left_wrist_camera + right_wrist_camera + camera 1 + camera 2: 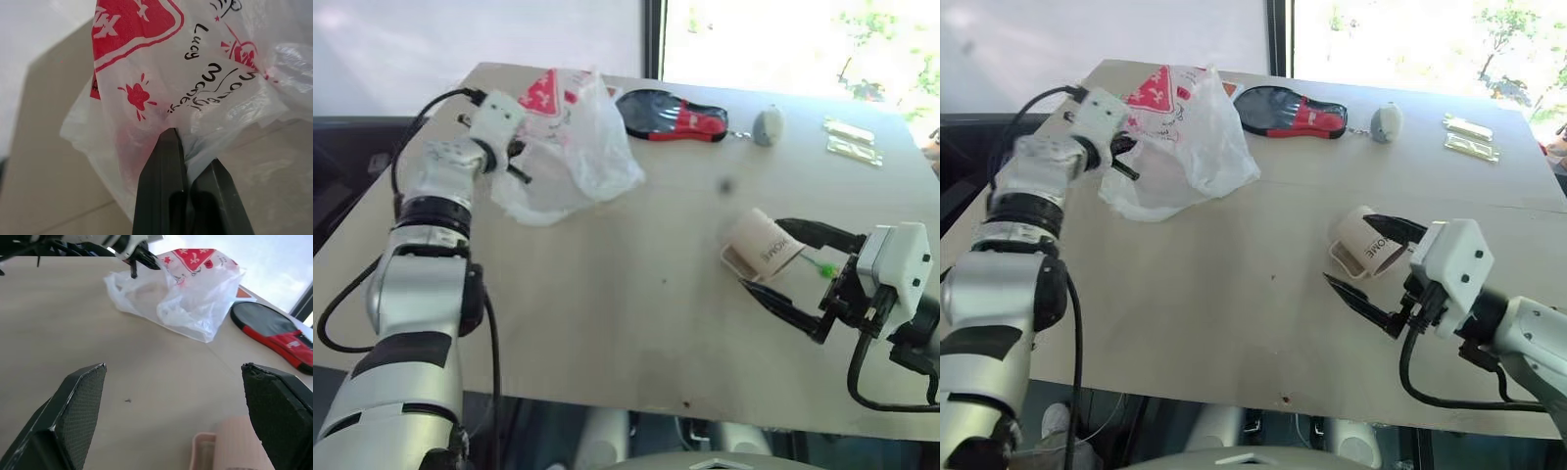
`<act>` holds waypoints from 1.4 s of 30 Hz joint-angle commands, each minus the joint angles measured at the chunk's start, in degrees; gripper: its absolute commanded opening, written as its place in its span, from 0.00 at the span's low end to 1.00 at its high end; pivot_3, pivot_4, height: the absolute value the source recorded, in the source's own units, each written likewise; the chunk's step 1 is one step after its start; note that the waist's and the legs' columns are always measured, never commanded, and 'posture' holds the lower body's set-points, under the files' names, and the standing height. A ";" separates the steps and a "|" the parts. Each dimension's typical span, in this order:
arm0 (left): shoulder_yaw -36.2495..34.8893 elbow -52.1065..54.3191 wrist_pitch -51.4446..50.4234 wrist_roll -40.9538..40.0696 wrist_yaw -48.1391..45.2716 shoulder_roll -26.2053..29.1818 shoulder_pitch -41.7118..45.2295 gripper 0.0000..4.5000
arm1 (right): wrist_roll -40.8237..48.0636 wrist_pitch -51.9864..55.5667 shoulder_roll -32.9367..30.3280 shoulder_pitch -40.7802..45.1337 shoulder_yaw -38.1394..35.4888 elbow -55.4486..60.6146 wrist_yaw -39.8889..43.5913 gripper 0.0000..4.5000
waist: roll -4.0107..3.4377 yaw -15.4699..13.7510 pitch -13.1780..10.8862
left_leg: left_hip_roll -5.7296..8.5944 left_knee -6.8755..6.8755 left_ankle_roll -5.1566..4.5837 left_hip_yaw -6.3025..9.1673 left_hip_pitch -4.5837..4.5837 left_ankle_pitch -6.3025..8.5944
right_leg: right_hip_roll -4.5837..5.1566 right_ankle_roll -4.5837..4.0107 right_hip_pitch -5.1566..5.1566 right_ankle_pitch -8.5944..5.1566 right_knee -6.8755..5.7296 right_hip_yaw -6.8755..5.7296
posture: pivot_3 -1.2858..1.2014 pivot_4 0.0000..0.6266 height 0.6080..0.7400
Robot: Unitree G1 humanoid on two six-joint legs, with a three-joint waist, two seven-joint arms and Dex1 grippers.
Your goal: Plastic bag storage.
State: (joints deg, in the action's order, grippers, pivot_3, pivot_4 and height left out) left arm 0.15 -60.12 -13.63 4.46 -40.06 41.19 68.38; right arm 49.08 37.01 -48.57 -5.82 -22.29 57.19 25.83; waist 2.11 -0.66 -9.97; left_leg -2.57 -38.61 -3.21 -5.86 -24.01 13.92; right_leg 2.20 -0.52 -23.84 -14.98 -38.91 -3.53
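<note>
The plastic bag (576,147) is thin, translucent white with red print, and lies crumpled at the table's far left. My left gripper (516,164) is shut on a fold at its left edge; the left wrist view shows the black fingers (164,191) pressed together with film pinched between them. A beige mug (764,245) lies on its side at the right. My right gripper (759,253) stands open, one finger on each side of the mug. The right wrist view shows its wide-apart pads (80,404), the mug (239,443) low between them and the bag (186,298) farther off.
On the wooden table (607,294), a red and black flat object (671,115) lies just right of the bag. A grey oval thing (767,125) and two small pale packets (850,139) sit at the far right. The table's front edge runs well nearer to me than my right gripper.
</note>
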 commanded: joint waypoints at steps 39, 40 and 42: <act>-14.83 64.28 -70.07 -33.67 12.41 -11.42 -2.56 0.00 | 7.62 15.54 25.68 23.66 17.52 -26.31 -13.52 0.01 | -0.22 1.57 -0.03 | 0.07 -0.49 0.08 0.13 0.23 -0.04 | 0.01 0.07 0.06 0.02 -0.85 0.27 | 0.52 0.24 1.00; -15.03 64.49 -70.10 -33.72 12.92 -11.68 -2.32 0.00 | 8.44 17.23 25.81 24.64 19.26 -25.60 -13.50 0.01 | -0.23 1.49 -0.03 | 0.07 -0.48 0.08 0.14 0.23 -0.04 | 0.00 0.07 0.06 0.02 -0.85 0.26 | 0.52 0.24 1.00; -15.34 64.77 -70.18 -33.79 14.01 -12.20 -1.84 0.00 | 11.16 19.92 25.48 24.84 20.52 -23.37 -13.96 0.01 | -0.23 1.36 -0.03 | 0.06 -0.47 0.09 0.14 0.22 -0.04 | 0.00 0.06 0.06 0.01 -0.84 0.25 | 0.52 0.24 1.00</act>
State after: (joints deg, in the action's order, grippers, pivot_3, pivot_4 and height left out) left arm -14.04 1.81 -83.60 -28.70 -26.96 28.77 65.17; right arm 56.57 54.63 -22.71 18.62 -2.38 29.60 11.57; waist 1.88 0.70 -10.00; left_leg -2.51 -39.07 -3.13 -5.72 -23.82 13.88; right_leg 2.21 -0.46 -23.78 -14.97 -39.74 -3.27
